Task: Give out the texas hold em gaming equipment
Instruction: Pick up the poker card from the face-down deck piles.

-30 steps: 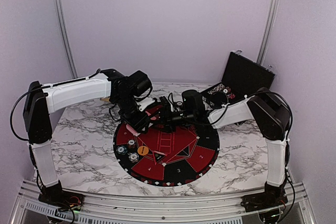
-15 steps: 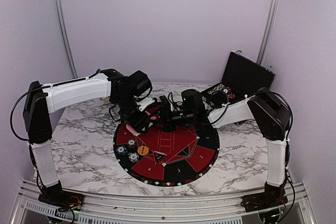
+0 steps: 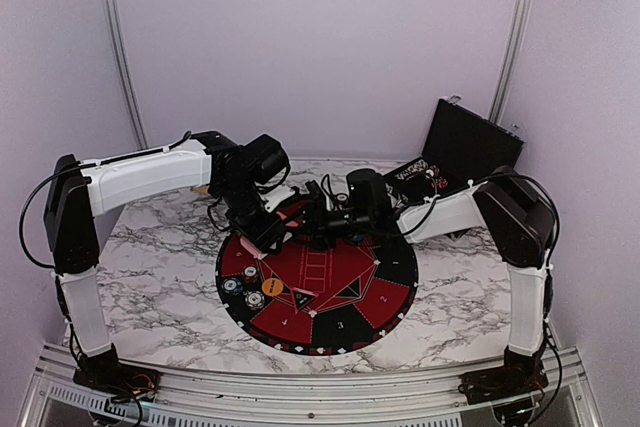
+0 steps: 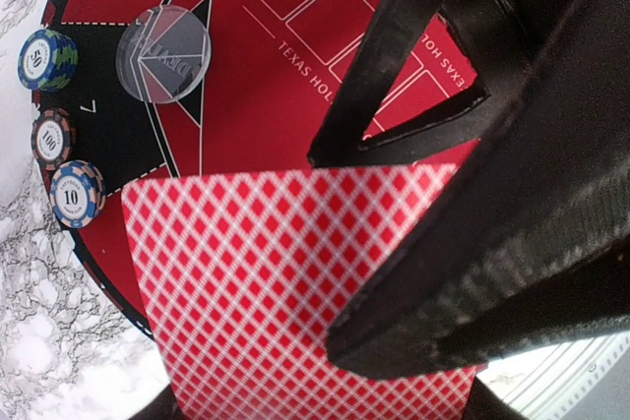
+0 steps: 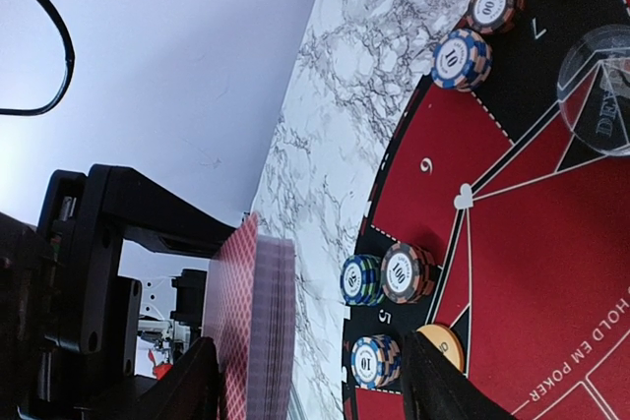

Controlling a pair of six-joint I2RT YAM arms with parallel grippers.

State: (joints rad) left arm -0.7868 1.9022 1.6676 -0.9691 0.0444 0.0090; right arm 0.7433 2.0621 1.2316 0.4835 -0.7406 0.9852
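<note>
Cards point(image 4: 285, 292): red-checked deck, aloft, tilted.
Chips point(image 5: 399, 272): short stacks along mat point(image 4: 276, 95) rim.
Clear disc point(image 4: 163, 54): flat beside chips.
Orange disc point(image 5: 440, 344): flat, likewise.

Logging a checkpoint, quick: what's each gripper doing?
Left gripper: shut on the red diamond-patterned deck of playing cards.
Right gripper: jaws open, holding nothing.

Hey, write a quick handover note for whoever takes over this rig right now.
Grippers: the left gripper is shut on the card deck, held above the mat. The right gripper is open and empty, close to the deck.
Done: three chips at seat 7, three chips at seat 5, and the clear disc and orange disc are on the mat.
Left: no dealt cards visible; seat 6 shows no chips.
</note>
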